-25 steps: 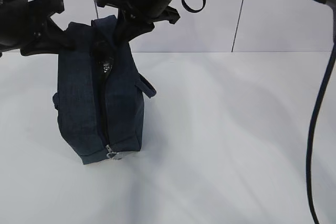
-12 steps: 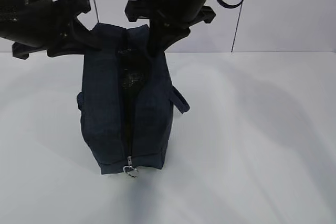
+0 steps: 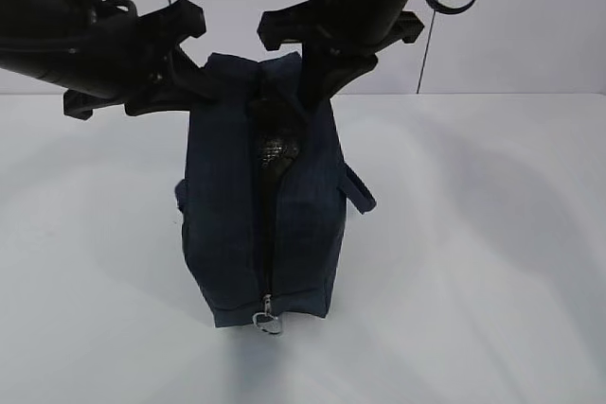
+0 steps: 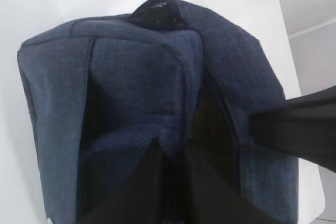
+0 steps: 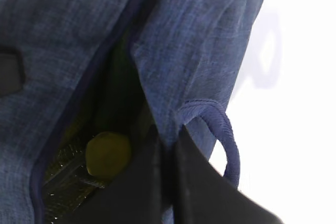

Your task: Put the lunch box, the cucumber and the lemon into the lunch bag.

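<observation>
White counter [image 3: 454, 262] under pale wall, navy lunch bag [image 3: 227, 224] upright on it, zipper partly open, lemon [image 5: 107, 153] inside the bag's opening, left gripper [image 3: 194, 82] and right gripper [image 3: 317, 87] fingers clamped on the bag's top edges, ring pull [image 3: 269, 324] at the bag's foot.

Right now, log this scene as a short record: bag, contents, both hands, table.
bag: navy bag upright on the white table, zipper partly open at the top, ring pull at the bottom end
contents seen: lemon inside the opening; lunch box and cucumber not identifiable
left hand: shut on the bag's top left edge
right hand: shut on the bag's top right edge
strap: on the bag's right side
</observation>
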`<state>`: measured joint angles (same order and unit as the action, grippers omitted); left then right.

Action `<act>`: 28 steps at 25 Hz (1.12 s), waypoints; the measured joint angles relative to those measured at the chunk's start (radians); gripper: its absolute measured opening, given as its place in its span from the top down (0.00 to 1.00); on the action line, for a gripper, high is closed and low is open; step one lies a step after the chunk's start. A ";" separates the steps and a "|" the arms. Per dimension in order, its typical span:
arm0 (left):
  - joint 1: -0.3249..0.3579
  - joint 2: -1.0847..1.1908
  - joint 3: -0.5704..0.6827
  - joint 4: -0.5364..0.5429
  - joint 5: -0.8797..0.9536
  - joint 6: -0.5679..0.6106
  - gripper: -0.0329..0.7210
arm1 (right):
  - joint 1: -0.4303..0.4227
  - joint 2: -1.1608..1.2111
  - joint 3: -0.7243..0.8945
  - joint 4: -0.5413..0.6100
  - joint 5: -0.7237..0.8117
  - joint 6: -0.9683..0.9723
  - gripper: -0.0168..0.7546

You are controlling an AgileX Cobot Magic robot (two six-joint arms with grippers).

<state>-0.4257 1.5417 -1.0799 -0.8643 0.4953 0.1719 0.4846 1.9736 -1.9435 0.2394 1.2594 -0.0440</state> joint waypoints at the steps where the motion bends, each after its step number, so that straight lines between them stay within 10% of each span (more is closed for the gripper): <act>1: 0.000 0.000 0.000 -0.002 -0.004 0.000 0.92 | -0.004 -0.002 0.002 0.000 0.000 0.000 0.95; 28: -0.001 0.163 -0.150 -0.020 -0.002 0.023 0.92 | -0.034 0.024 0.009 -0.062 -0.041 0.016 0.95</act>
<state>-0.4264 1.7050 -1.2297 -0.8842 0.4933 0.1953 0.4502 1.9977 -1.9347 0.1773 1.2183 -0.0279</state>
